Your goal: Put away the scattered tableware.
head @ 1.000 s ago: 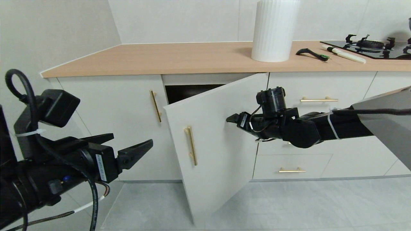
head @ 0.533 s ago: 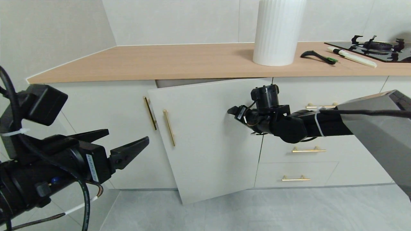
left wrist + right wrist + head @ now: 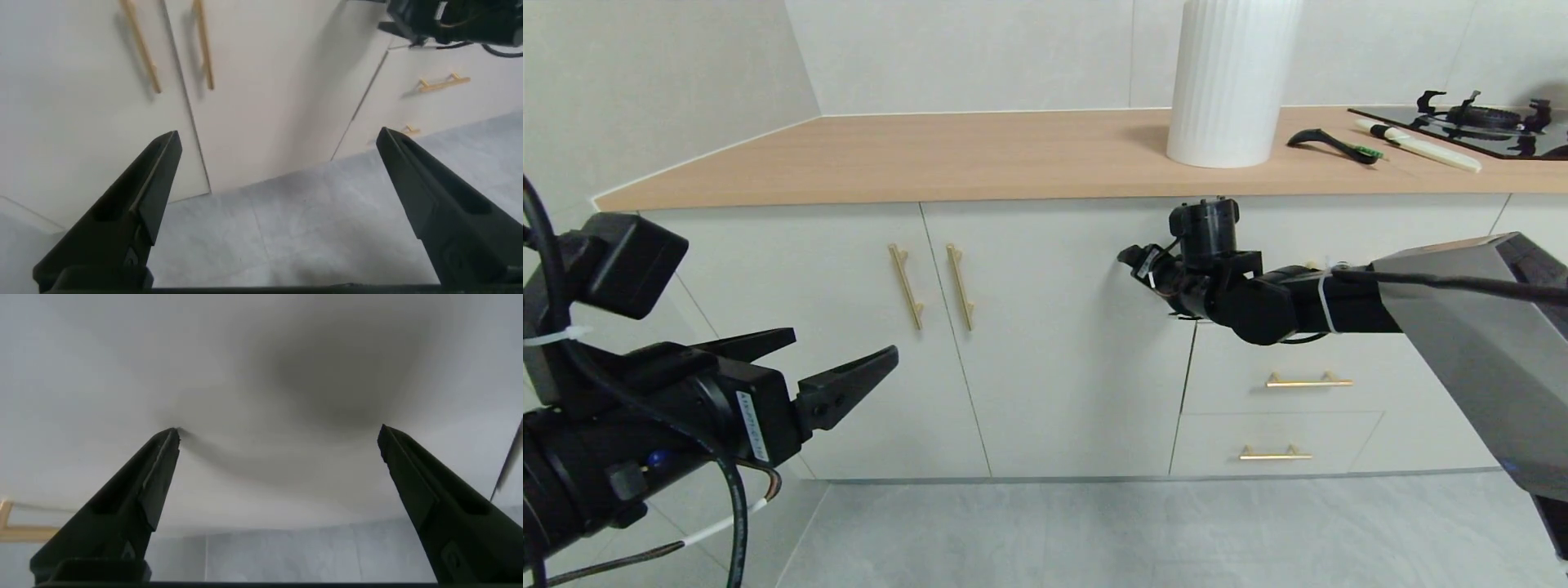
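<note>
We find the door (image 3: 1062,327) shut, the right end effector (image 3: 1129,256) spread against it, the left end effector (image 3: 844,345) released, empty. Peeler (image 3: 1327,140) and knife (image 3: 1417,147) lie unstowed on the counter (image 3: 931,155).

Countertop (image 3: 931,155) – matt wood-look; cabinet doors (image 3: 1054,343) smooth matt, w/ brass-look metal handles (image 3: 905,286).

Pale tiled walls (image 3: 972,49) meet at 11 o'clock above a wooden countertop (image 3: 931,155). Beneath it are 2 closed white cabinet doors (image 3: 1054,343) with brass handles (image 3: 905,286), drawers (image 3: 1282,433) at 4 o'clock and a grey tiled floor (image 3: 1094,531) at 6 o'clock.
</note>
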Robot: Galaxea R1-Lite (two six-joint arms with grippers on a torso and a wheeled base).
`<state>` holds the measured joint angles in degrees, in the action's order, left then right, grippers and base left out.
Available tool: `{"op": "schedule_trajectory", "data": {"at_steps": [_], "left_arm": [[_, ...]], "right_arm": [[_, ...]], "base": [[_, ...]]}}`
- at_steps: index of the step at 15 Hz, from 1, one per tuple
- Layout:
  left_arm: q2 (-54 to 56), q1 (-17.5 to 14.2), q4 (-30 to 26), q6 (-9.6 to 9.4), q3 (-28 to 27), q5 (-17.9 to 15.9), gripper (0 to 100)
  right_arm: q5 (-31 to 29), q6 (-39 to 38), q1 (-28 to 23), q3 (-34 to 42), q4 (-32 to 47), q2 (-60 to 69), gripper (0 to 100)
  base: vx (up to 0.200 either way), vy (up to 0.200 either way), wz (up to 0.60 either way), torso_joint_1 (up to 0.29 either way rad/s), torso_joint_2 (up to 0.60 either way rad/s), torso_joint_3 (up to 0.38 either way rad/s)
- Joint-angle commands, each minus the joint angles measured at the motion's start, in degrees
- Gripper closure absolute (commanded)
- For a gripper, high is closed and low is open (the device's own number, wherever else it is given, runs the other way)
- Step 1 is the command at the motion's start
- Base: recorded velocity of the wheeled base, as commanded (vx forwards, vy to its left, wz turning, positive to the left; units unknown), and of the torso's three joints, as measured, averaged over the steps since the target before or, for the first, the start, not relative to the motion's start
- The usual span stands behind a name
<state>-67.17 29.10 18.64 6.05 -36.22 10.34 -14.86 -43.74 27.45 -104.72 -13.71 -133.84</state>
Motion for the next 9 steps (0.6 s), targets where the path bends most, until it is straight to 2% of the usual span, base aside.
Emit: {"op": "schedule_trajectory", "data": {"at_steps": [1, 3, 7, 8, 9], "left_arm": [[-0.1, 0.0, 0.0, 0.02, 0.0, 0.0, 0], [-0.2, 0.0, 0.0, 0.02, 0.0, -0.1, 0], [-0.2, 0.0, 0.1, -0.07, 0.0, -0.1, 0], [0.1, 0.0, 0.1, -0.51, 0.2, -0.1, 0], [0.6, 0.0, 0.2, -2.27, 0.5, -0.1, 0]], "right_arm": [[-0.3, 0.1, -2.1, -1.4, -0.1, -0.6, 0], [-0.3, 0.0, -2.7, -1.6, 0.2, -0.3, 0], [-2.2, 1.2, -0.8, 2.7, 12.2, 12.9, 0], [-3.6, 2.5, -0.9, 4.3, 14.4, 18.1, 0], [-4.3, 3.8, -1.5, 7.7, 17.1, 25.1, 0]], "base": [[0.000, 0.000, 0.00, 0.000, 0.00, 0.000], [0.000, 0.000, 0.00, 0.000, 0.00, 0.000], [0.000, 0.000, 0.00, 0.000, 0.00, 0.000], [0.000, 0.000, 0.00, 0.000, 0.00, 0.000], [0.000, 0.000, 0.00, 0.000, 0.00, 0.000]]}}
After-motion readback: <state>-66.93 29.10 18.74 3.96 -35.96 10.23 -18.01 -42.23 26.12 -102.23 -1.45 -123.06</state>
